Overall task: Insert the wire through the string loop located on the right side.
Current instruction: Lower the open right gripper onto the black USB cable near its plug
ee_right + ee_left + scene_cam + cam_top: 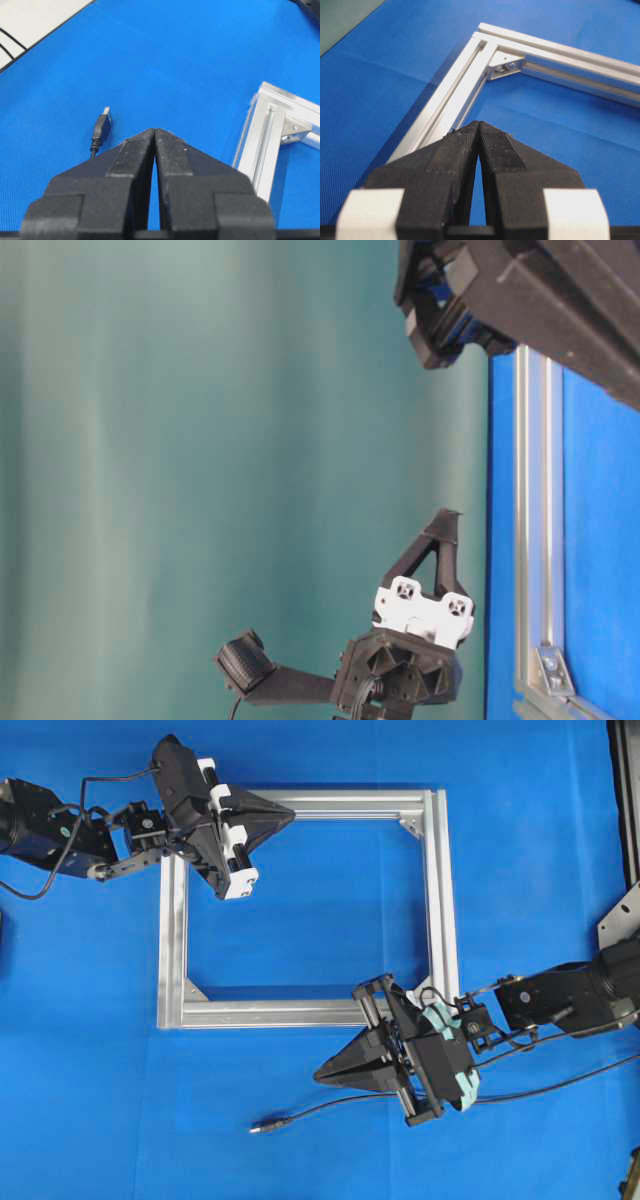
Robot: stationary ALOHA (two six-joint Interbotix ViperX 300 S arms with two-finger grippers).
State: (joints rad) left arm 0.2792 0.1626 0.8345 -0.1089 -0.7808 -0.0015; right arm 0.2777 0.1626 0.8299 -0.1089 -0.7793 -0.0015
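Non-task items on my work surface: frame, mat, backdrop.

From my remote station I see a square silver aluminium frame [440, 890] lying flat on the blue mat [320, 900]. Its top bar runs ahead of the left claw's tip; its lower right corner sits just beside the right claw. Silver corner brackets [506, 66] are bolted inside the corners, one directly ahead of the left claw. A teal-green backdrop [200, 440] stands behind the mat in my table-level view.
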